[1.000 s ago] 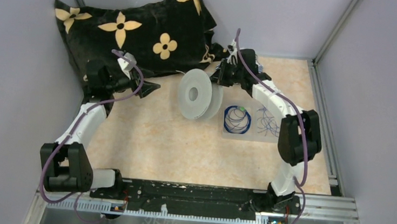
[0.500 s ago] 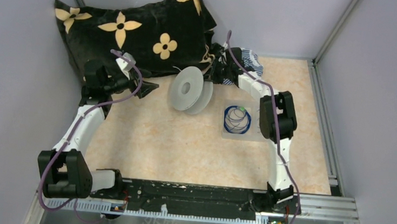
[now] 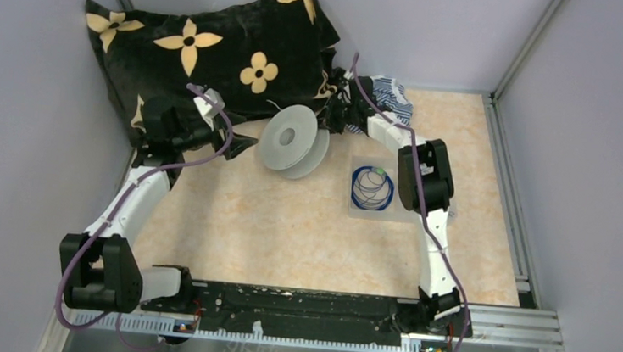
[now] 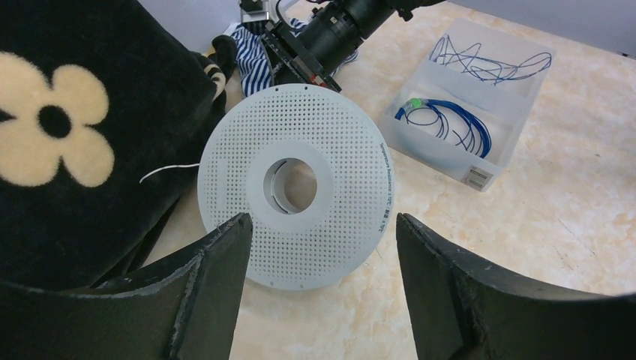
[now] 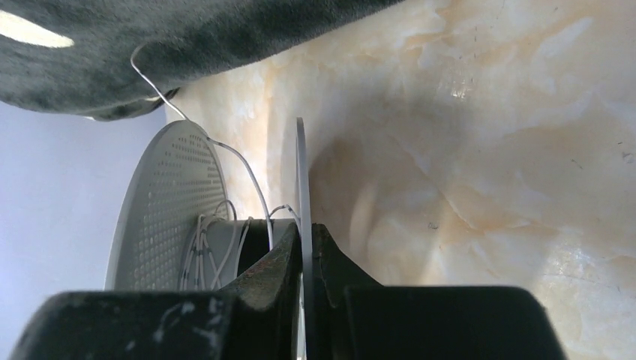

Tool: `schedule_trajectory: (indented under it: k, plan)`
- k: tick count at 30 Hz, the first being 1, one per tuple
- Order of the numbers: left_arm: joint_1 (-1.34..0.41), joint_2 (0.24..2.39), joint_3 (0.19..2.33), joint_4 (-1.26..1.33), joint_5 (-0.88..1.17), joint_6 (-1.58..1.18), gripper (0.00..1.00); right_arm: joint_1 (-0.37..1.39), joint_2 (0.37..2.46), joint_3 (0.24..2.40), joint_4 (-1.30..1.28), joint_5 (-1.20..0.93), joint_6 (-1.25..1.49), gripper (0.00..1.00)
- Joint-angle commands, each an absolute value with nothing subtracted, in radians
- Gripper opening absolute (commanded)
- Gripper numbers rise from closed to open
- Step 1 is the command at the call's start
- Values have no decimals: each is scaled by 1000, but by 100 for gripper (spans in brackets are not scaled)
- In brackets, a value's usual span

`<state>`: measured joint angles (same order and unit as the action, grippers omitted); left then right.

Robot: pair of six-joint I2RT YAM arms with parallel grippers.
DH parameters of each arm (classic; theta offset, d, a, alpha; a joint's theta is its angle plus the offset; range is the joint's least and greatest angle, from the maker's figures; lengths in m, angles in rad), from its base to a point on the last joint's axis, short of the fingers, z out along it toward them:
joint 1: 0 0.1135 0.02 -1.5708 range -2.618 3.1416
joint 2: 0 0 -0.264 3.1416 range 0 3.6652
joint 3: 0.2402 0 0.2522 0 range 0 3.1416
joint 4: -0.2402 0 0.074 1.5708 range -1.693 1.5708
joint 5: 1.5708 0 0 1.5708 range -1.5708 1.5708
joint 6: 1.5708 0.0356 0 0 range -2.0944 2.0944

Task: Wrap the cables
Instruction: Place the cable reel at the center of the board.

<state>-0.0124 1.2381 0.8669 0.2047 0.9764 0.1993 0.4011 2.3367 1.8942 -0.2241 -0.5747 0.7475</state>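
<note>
A pale perforated spool (image 3: 294,140) stands tilted on the table at the back. My right gripper (image 3: 335,115) (image 5: 304,229) is shut on the rim of one flange (image 5: 301,172). Thin whitish wire (image 5: 225,251) is wound on the hub, and a strand (image 4: 169,171) trails to the pillow. My left gripper (image 3: 239,142) (image 4: 322,221) is open just left of the spool (image 4: 296,187), not touching it. The dark blue cables lie in a clear tray (image 4: 480,176): a ring coil (image 3: 373,187) (image 4: 450,127) with a green bit, and a loose tangle (image 4: 487,60). From above, my right arm hides the tangle.
A black pillow with yellow flowers (image 3: 209,39) fills the back left, close behind the spool. A blue-striped cloth (image 3: 388,93) lies behind my right wrist. Walls enclose the table on three sides.
My right arm has swung left, carrying the spool left and tilting it; its elbow now covers the tangle. My left gripper has shifted slightly right toward the spool.
</note>
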Motion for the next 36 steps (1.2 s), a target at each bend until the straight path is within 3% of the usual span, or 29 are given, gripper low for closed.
schedule_trajectory:
  k: [1, 11, 27, 36]
  plan:
    - [-40, 1245, 854, 214, 958, 250, 77, 391, 2332, 1893, -171, -634, 755, 11]
    - [-67, 1263, 856, 196, 943, 289, 79, 358, 2299, 1795, -127, -690, 716, 27]
    - [-88, 1270, 852, 186, 927, 324, 81, 303, 2322, 1798, -156, -714, 631, 41]
    - [-96, 1270, 851, 183, 917, 348, 82, 283, 2330, 1843, -227, -672, 547, 43]
